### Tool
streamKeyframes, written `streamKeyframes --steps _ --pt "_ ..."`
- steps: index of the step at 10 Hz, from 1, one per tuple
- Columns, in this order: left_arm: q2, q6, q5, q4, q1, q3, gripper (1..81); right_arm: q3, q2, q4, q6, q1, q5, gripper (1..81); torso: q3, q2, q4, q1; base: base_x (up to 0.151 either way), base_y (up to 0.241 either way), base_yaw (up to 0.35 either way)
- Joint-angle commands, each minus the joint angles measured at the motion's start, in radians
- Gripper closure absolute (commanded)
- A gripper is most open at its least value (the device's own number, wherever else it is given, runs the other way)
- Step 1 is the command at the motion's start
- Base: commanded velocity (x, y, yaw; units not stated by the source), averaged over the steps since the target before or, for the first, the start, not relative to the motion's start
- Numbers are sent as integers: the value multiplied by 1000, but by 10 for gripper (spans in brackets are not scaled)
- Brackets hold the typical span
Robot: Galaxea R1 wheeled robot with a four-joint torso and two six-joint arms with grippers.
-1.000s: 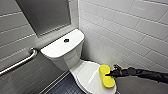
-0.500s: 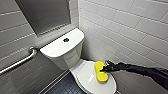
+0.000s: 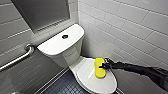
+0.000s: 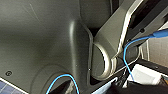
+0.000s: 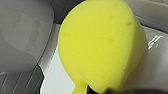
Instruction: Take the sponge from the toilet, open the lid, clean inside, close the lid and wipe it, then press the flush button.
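Note:
The white toilet (image 3: 72, 53) stands against the tiled wall with its lid (image 3: 100, 83) down. On the lid's right side, near the hinge end, rests the yellow sponge (image 3: 98, 68). My right gripper (image 3: 103, 66) reaches in from the right and is shut on the sponge's right edge. In the right wrist view the sponge (image 5: 100, 45) looms large, pressed against the glossy lid (image 5: 57, 80). The round dark flush button (image 3: 65, 36) sits in the middle of the tank top.
A metal grab bar (image 3: 17, 58) runs along the left wall. White tiled wall (image 3: 130, 30) stands close behind the right arm. Dark tiled floor (image 3: 62, 86) lies left of the bowl. A dark panel (image 3: 42, 12) hangs above the tank.
The right gripper has slid the sponge a little up the lid towards the tank, and the sponge now lies at an angle across the lid.

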Motion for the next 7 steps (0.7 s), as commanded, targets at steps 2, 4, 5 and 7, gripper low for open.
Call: streamKeyframes --steps 2,4,5,7 --pt "-11 8 77 11 34 21 10 -7 -6 36 134 56 91 811 0 0 0 0 0 0 0" --pt "-8 8 77 11 34 21 10 54 -72 36 205 -20 174 811 0 0 0 0 0 0 0" --pt "-6 8 77 12 34 19 10 111 -126 36 225 -53 220 811 0 0 0 0 0 0 0" --pt "-5 9 77 12 34 21 10 260 -258 36 237 -112 288 811 0 0 0 0 0 0 0"
